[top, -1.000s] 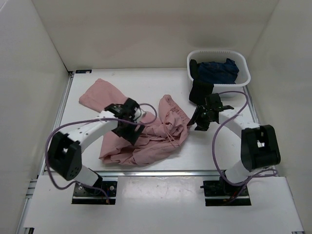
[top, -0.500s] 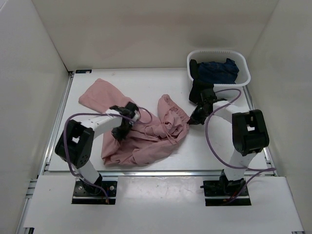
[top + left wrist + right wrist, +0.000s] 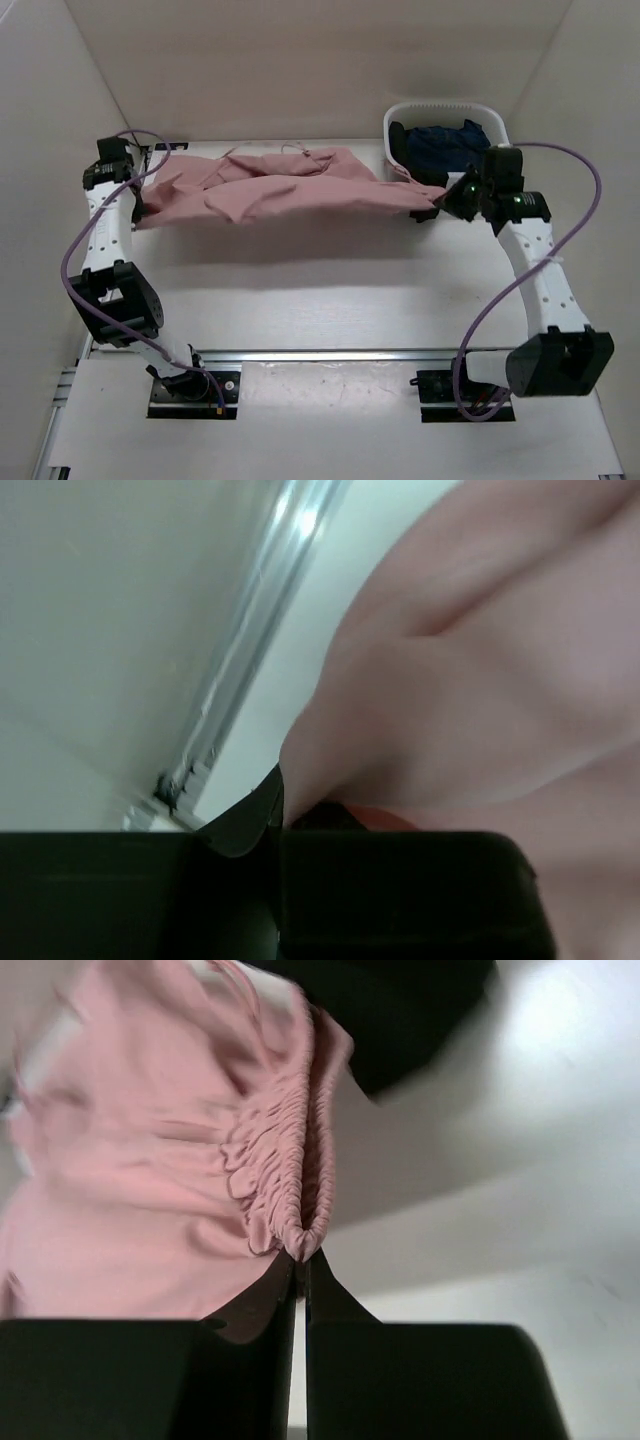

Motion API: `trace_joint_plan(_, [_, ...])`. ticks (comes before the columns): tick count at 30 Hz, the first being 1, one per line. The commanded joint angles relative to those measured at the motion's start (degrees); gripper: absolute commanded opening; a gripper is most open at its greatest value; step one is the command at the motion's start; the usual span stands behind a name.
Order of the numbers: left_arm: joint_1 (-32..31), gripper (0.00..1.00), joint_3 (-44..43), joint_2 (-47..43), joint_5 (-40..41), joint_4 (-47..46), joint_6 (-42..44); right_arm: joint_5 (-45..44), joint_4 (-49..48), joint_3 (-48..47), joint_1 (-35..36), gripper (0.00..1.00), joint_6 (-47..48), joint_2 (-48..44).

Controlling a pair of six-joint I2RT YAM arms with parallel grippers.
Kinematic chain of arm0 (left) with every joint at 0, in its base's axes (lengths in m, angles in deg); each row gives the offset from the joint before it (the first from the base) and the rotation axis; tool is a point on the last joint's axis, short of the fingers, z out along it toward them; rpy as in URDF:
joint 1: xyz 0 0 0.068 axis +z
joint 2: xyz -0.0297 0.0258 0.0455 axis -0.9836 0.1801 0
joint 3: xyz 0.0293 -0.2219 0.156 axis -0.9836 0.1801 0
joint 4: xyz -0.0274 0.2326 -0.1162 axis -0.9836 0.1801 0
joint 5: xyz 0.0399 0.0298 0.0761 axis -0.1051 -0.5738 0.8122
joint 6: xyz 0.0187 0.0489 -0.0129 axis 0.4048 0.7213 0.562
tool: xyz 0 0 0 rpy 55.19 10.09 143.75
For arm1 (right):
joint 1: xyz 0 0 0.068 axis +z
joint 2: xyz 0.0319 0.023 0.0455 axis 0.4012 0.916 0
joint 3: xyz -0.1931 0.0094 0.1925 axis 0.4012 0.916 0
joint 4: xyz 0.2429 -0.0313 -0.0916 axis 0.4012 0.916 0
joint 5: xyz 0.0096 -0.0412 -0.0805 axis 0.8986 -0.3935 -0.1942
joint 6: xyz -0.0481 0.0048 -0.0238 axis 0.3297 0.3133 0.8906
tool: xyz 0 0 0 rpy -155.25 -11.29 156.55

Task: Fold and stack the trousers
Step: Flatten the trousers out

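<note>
The trousers (image 3: 285, 190) are pulled out into a long pink band across the far part of the table (image 3: 300, 290), running from the left wall side almost to the basket (image 3: 440, 105). They are held at both ends and sag a little in the middle in loose folds. A shadow lies on the table under their lower edge, so they seem to hang clear of it. A thin cord (image 3: 296, 150) loops up at the top edge.

The left gripper (image 3: 135, 200) has its jaws pressed together on the left end of the trousers. In the left wrist view the pink cloth comes straight out from between the dark fingers (image 3: 250, 825) and fills the right of the picture, with the metal rail at the table's edge off to the left.

The right gripper (image 3: 438, 205) is likewise closed tight, pinching the right end. The right wrist view shows its fingers (image 3: 255, 1310) meeting on the gathered waistband, the puckered cloth bunched just above the tips and the rest falling away to the left.

The right gripper is just in front of the white basket in the far right corner. A dark navy garment (image 3: 450, 145) lies in the basket, and a separate black one hangs over the near rim beside the trousers' right end.
</note>
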Motion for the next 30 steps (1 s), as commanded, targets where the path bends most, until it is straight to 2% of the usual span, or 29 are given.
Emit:
trace_joint_plan(1, [3.98, 0.14, 7.99, -3.14, 3.05, 2.28, 0.21, -7.26, 10.40, 7.78, -2.73, 0.00, 0.96, -5.70])
trace_joint_plan(5, [11.00, 0.14, 21.08, -7.97, 1.13, -0.62, 0.21, -10.35, 13.74, 23.75, -4.32, 0.00, -0.96, -16.24])
trace_joint_plan(6, [11.63, 0.14, 26.42, -7.98, 1.12, -2.11, 0.21, -10.36, 13.75, 26.15, -5.19, 0.00, -0.97, -17.31])
trace_joint_plan(10, [14.00, 0.14, 36.11, -8.25, -0.46, -5.63, 0.21, -9.04, 11.82, 34.93, -5.90, 0.00, -2.02, -19.43])
trace_joint_plan(18, [21.56, 0.22, 37.64, -6.49, -14.43, -4.41, 0.21, -8.59, 10.41, 39.53, -9.41, 0.00, -1.50, -18.11])
trace_joint_plan(19, [23.39, 0.27, 37.63, -6.49, -16.79, -3.71, 0.21, -8.60, 10.41, 39.53, -10.02, 0.00, -0.97, -19.16])
trace_joint_plan(21, [24.99, 0.48, 37.11, -6.49, -17.60, -3.00, 0.21, -9.39, 11.46, 39.53, -11.52, 0.00, 0.08, -19.78])
trace_joint_plan(24, [28.41, 0.66, 37.11, -6.49, -17.69, -3.00, 0.21, -10.01, 11.99, 39.53, -12.14, 0.00, 0.61, -19.79])
trace_joint_plan(27, [32.19, 0.68, 35.71, -7.63, -16.55, -5.54, 0.21, -10.70, 11.99, 39.53, -12.14, 0.00, 1.32, -19.79])
trace_joint_plan(30, [32.20, 0.70, 32.64, -8.94, -16.45, -5.55, 0.21, -11.84, 11.99, 39.53, -12.14, 0.00, 1.93, -19.18])
